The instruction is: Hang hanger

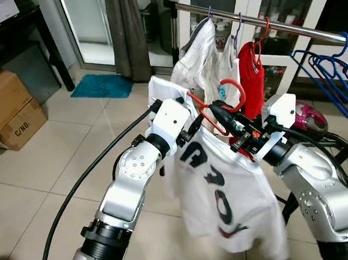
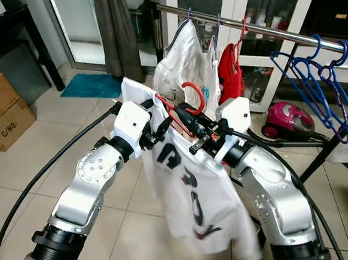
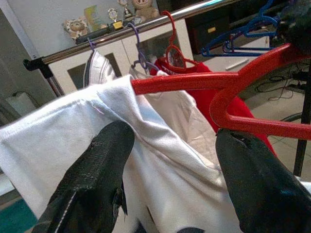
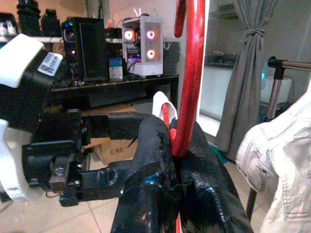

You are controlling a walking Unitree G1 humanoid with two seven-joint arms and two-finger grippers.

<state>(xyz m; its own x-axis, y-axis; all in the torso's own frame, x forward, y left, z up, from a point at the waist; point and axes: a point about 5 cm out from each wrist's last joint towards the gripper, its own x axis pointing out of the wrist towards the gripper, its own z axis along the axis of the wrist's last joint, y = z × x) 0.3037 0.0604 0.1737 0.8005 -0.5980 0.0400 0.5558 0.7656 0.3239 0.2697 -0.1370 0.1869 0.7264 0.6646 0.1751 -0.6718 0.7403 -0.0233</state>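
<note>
Red plastic hanger (image 1: 212, 112) with a white printed t-shirt (image 1: 224, 192) draped on it sits up between both arms, short of the rail. Right gripper (image 4: 177, 160) is pinched tight on its neck; left gripper (image 3: 170, 160) has its fingers spread around the shirt's shoulder. Behind: steel clothes rail (image 1: 286, 28), hung garments, blue hangers (image 1: 332, 75).

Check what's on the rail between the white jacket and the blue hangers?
In the left eye view, on the rail, a red garment on a red hanger hangs between the white jacket and the blue hangers, beside the jacket; the rail beyond it is bare.
</note>
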